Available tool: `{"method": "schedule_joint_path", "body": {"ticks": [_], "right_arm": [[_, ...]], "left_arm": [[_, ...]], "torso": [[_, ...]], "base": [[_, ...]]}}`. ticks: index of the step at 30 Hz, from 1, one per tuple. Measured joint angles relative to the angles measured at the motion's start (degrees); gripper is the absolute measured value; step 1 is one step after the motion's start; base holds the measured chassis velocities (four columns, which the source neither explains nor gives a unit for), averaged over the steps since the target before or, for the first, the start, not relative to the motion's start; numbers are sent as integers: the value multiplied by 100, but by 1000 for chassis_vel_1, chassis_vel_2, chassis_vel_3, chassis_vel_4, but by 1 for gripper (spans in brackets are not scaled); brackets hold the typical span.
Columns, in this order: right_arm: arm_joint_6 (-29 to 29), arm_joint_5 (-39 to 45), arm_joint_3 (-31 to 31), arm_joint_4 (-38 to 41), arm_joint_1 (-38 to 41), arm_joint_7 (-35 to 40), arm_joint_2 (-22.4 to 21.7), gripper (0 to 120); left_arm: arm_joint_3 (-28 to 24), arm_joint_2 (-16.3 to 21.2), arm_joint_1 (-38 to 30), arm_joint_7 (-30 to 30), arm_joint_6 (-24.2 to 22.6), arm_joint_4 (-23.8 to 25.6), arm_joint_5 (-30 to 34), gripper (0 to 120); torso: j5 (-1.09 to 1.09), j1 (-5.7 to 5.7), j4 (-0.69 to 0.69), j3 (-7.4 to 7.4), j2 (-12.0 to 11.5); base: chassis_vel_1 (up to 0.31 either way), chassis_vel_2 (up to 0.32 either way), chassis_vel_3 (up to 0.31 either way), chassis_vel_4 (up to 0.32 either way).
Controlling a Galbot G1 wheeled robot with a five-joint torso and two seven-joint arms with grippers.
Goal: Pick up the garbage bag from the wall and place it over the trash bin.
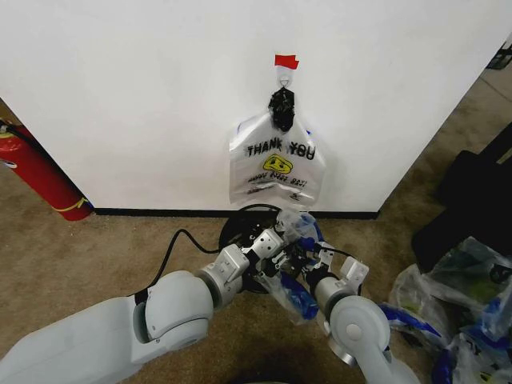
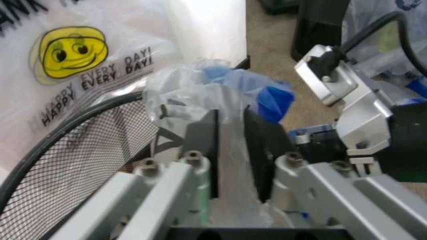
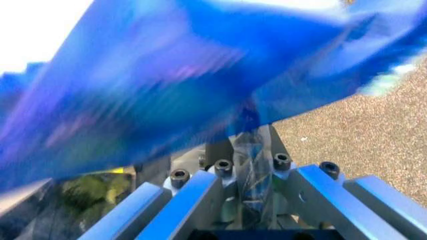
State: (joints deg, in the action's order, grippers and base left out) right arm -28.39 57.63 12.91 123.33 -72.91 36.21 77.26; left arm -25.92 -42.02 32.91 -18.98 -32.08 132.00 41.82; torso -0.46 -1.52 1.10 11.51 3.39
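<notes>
Bag: garbage bag (image 1: 292, 268) was bunched between both pincers, above the trash bin (image 1: 240, 220) by the wall.
Left pincer (image 2: 230, 150): closing on the film.
Right pincer (image 3: 245, 150): clamped on a twisted strip.
Wall: "THANK YOU" bag (image 1: 276, 164) hung.

Trash bin (image 1: 240, 220) mostly hidden behind arms; garbage bag (image 3: 200, 75) blurred in right wrist view.

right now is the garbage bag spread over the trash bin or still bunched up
Bunched. The garbage bag is crumpled between the left gripper and right gripper, beside the trash bin rim.
</notes>
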Motion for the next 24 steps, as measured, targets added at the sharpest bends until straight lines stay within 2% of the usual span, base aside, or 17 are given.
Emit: {"method": "schedule_joint_path", "body": {"ticks": [4,13,19,21,24], "right_arm": [[0,14,2,1,-10,0,-9,0],[13,40,58,24,-42,-83,-71,0],[19,42,97,91,-121,-231,-154,0],[19,37,96,91,-132,-242,-160,0],[20,34,90,91,-154,-273,-192,0]], "left_arm": [[168,68,80,-11,2,3,104,0],[709,393,163,-28,-18,49,451,0],[1738,797,610,12,48,22,549,0],[1882,868,698,40,60,15,556,0],[2331,1170,1120,134,106,48,564,0]], "torso": [[0,0,0,0,0],[-1,0,1,0,0],[-1,0,0,0,0],[-1,0,0,0,0],[1,0,3,0,0]], "base": [[0,0,0,0],[0,0,0,0],[0,0,0,0],[0,0,0,0],[0,0,0,0]]}}
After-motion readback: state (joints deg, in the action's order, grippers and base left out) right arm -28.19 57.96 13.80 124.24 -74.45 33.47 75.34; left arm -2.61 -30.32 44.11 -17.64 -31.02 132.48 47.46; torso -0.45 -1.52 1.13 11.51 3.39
